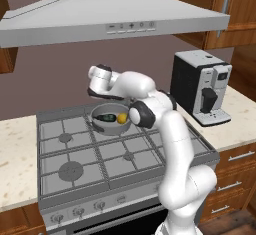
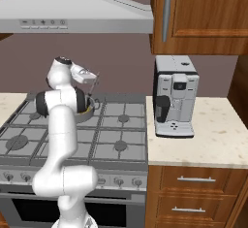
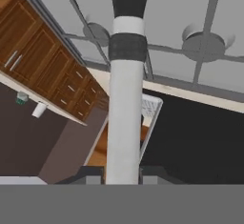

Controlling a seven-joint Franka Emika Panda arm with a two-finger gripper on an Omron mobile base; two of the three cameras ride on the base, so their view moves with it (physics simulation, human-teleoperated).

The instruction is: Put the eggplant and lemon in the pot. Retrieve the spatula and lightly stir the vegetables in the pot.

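Inside pot (image 1: 100, 124), eggplant (image 1: 105, 117) lengthwise left-right.

A gas stove (image 2: 111, 135) with grey grates is seen set into a speckled beige counter (image 2: 203, 144). At the stove's back, toward 11 o'clock, a grey pot (image 2: 92, 106) is partly hidden behind the white arm (image 2: 60, 125), and a sliver of yellow lemon (image 2: 88, 108) is visible at the pot's rim. Above the pot, the hand (image 2: 89, 78) is closed on the spatula (image 2: 93, 87), whose thin handle is tilted slightly and runs down toward the pot. At 3 o'clock of the stove, a black and silver coffee machine (image 2: 175, 96) is stood on the counter. A range hood (image 2: 72, 11) is mounted overhead, beside a wooden cabinet (image 2: 203, 13).
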